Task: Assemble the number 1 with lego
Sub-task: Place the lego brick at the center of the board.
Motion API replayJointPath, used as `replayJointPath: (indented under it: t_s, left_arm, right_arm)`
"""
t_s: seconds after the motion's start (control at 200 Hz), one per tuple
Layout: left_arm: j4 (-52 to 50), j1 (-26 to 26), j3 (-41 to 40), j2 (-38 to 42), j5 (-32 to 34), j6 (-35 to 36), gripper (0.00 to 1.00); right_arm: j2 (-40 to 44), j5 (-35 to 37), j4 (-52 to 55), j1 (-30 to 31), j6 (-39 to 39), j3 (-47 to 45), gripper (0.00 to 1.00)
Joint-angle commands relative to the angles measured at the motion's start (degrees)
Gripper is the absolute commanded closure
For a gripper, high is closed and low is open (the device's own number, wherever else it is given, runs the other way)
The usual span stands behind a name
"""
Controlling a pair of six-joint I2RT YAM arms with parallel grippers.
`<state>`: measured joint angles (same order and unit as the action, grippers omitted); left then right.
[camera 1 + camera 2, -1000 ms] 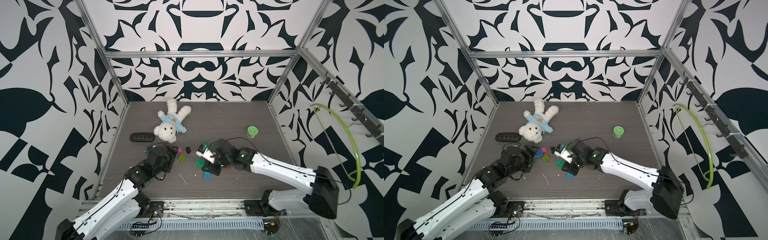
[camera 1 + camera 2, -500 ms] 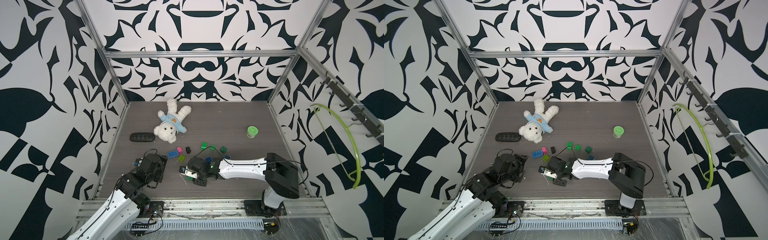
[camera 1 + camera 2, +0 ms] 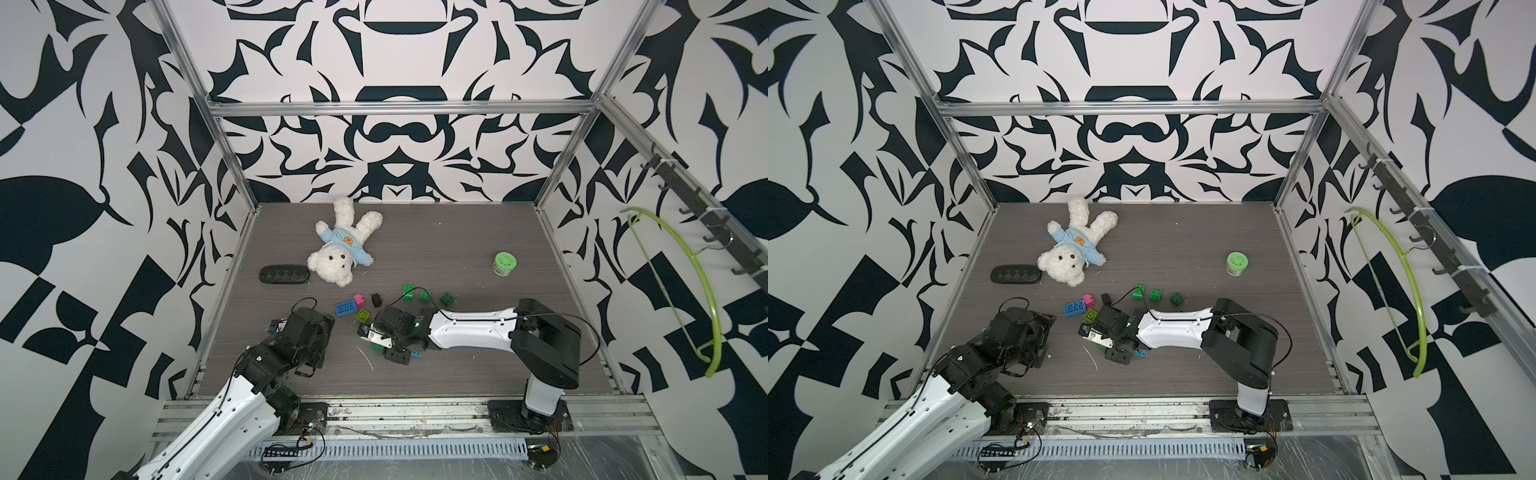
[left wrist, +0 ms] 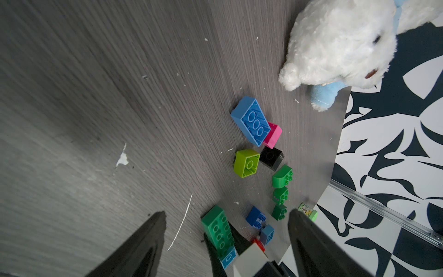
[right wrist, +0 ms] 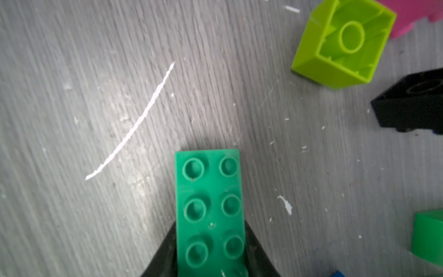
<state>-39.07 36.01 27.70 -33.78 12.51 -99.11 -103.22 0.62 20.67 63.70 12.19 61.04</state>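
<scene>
Bench: the lego is being carried by it, scattered in the near middle, between the two arms.
Left pincer: it is being kept wide open and nothing is being held; it is being hovered just beside the bricks.
Right pincer: it is being closed around the long green brick, with one finger against each long side. How firm the grip is cannot be told.
Long green brick: it is being kept studs up, low over the bench or on it, and which one cannot be told. It is being judged light, stiff and hard, with smooth sides that may slip. The two long flat sides near mid-length are being advised for holding, never the studs.
Blue brick: it is being shown hollow side up, touching a pink brick. It is being judged that it must be turned before joining.
Lime brick: it is being shown with its hollow side to the camera, just beside a black brick. Being short, it is being judged easy to twist in a grip.
Small green bricks: they are being left farther back, apart from each other.
Writing, teddy bear: only an orange emblem is being seen on its blue shirt, and no words are being read.
Writing, jar: a label is being seen, but it is too small for reading.
Writing, bricks: nothing is being read.
</scene>
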Motion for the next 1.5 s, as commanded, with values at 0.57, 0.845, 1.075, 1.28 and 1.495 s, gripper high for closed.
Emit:
replayJointPath:
  t_s: [0.57,0.845,1.075,1.28,1.495]
  left_arm:
    - [0.4,-0.6,0.0,-1.5,-1.7,1.6,0.20]
    - [0.9,-0.9,-0.5,-1.6,-2.3,1.9,0.20]
    - [1.4,-0.9,-1.1,-2.0,-2.8,2.1,0.20]
    - [0.9,-1.0,-1.1,-2.1,-2.9,2.4,0.20]
    - [1.3,-1.4,-1.2,-2.7,-3.4,3.2,0.19]
  right_arm:
    - [-4.8,-6.8,5.7,-1.4,0.9,9.1,0.72]
    - [-1.3,-7.8,10.3,-1.5,7.8,7.6,0.84]
    - [-2.0,-9.0,12.6,-1.3,10.6,7.5,0.82]
    - [-4.3,-8.0,12.0,-1.3,10.1,8.5,0.62]
    - [-0.2,-8.1,10.1,-1.4,8.8,8.1,0.44]
